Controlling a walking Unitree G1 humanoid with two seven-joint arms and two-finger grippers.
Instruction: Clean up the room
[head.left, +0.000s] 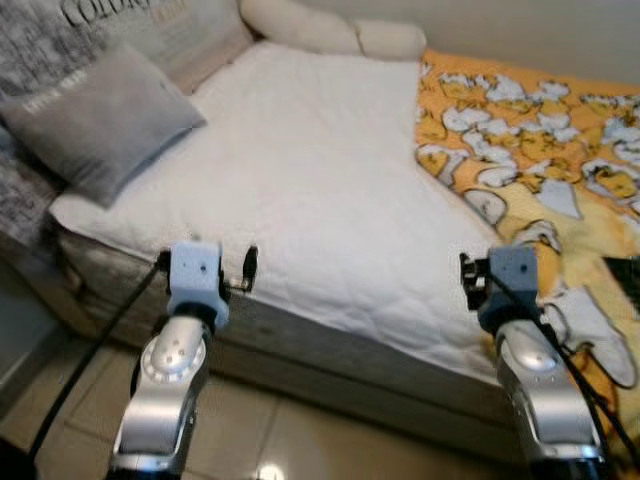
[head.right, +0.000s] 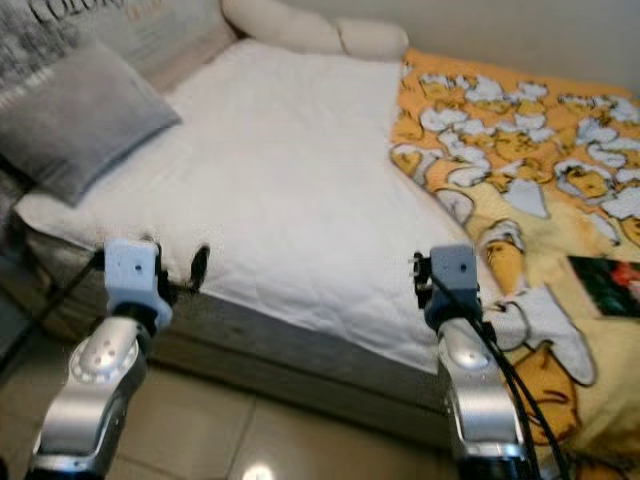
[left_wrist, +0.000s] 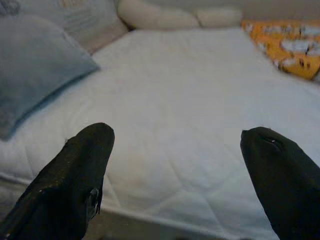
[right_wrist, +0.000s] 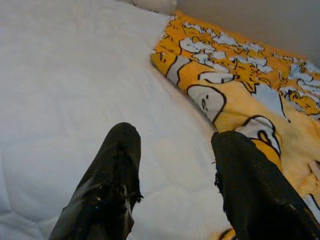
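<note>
A bed with a white quilted mattress cover (head.left: 310, 190) stands before me. An orange and yellow blanket (head.left: 540, 140) with a cartoon pattern covers its right side and hangs over the near edge. My left gripper (left_wrist: 177, 160) hovers at the near left edge of the bed, open wide with nothing between its fingers. My right gripper (right_wrist: 172, 170) is at the near edge where the white cover meets the blanket (right_wrist: 240, 95). It is open and empty too.
A grey cushion (head.left: 100, 120) leans at the bed's left side against a printed cushion (head.left: 180, 30). Two cream pillows (head.left: 330, 30) lie at the far end. A dark flat item (head.right: 607, 282) rests on the blanket at the right. Beige floor tiles (head.left: 270, 430) lie below.
</note>
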